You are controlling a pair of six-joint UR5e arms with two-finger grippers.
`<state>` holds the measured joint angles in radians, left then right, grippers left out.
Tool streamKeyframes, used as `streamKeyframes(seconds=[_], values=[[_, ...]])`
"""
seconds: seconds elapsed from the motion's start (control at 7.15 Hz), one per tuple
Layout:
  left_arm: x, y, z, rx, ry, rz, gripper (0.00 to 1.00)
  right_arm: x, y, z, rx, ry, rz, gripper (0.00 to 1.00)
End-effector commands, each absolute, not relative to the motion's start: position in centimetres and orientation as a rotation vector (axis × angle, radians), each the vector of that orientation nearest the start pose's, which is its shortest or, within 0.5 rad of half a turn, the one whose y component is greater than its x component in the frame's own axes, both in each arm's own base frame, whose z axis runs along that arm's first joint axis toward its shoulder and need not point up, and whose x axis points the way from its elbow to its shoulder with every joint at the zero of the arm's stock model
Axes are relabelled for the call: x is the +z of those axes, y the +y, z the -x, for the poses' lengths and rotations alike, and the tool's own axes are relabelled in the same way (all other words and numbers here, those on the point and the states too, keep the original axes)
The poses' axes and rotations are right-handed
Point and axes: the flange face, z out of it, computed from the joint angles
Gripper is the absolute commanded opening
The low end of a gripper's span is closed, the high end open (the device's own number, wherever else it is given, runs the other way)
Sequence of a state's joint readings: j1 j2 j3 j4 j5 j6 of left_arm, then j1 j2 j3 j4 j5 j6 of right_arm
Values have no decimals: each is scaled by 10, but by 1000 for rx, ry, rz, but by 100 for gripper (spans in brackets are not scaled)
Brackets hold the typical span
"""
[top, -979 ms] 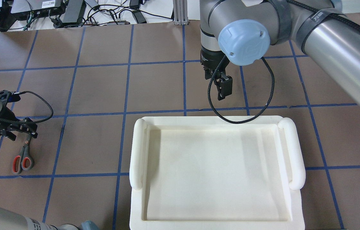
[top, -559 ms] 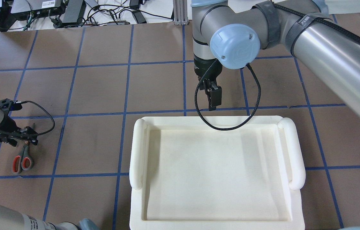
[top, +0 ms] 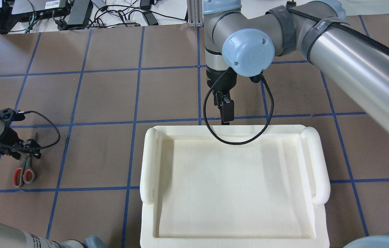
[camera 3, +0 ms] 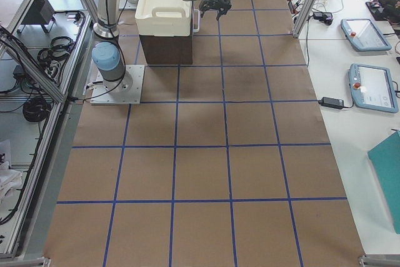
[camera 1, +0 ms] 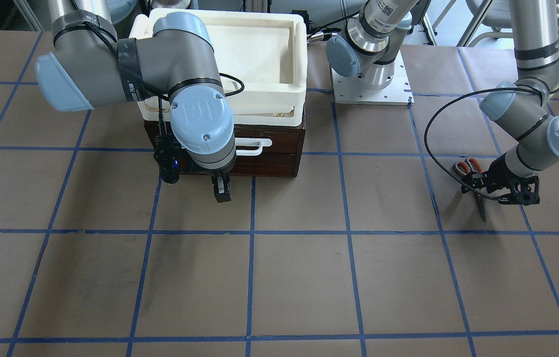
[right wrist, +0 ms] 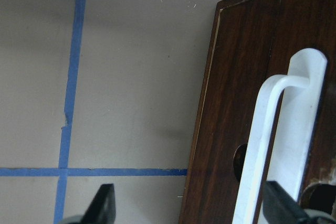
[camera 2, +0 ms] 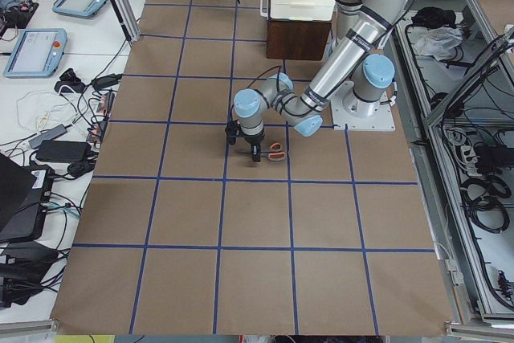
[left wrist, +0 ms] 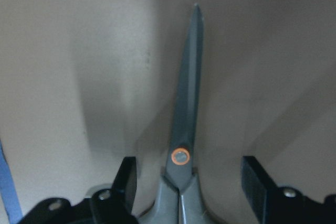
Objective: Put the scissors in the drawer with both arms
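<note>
Scissors (left wrist: 188, 87): blades were dark matt metal, smooth. Drawer (right wrist: 236, 103) front was dark wood, slight sheen. Handle (right wrist: 261, 140), 3 o'clock on it in right wrist view, was glossy white plastic. Table (camera 1: 299, 277) cover was matt brown paper. Tray (top: 232, 186) was matt cream plastic.

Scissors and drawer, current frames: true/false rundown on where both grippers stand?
1. The small scissors with grey, orange-lined handles lie flat on the brown papered table. True.
2. The left gripper is shut on the blades. False: its jaws stand open, one on either side of the pivot.
3. The dark brown wooden drawer is pulled out. False: its front sits flush, closed.
4. The cream-white plastic tray sits on top of the drawer unit. True.
5. The right gripper holds the white bar handle. False: it is open in front of the drawer, and the handle is not gripped.
</note>
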<state>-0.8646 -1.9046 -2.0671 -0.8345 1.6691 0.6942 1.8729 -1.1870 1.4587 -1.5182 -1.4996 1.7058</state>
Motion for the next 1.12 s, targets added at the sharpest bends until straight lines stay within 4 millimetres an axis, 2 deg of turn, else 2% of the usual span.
streamKeyframes(seconds=[0.0,0.14,0.28,0.7,0.84,0.98], values=[[167,-458,-223,209,3119,-19,60,318,-524,-327,396,2543,-2214,100],[167,-460,-219,213,3117,-36,49,316,-523,-328,403,2546,-2215,100],[167,-460,-218,216,3114,-43,45,314,-521,-327,406,2551,-2218,100],[169,-461,-221,213,3113,-41,7,310,-517,-326,436,2556,-2253,100],[169,-462,-221,211,3112,-43,0,310,-517,-326,437,2556,-2253,100],[171,-463,-221,203,3113,-80,0,309,-517,-326,440,2558,-2255,100]])
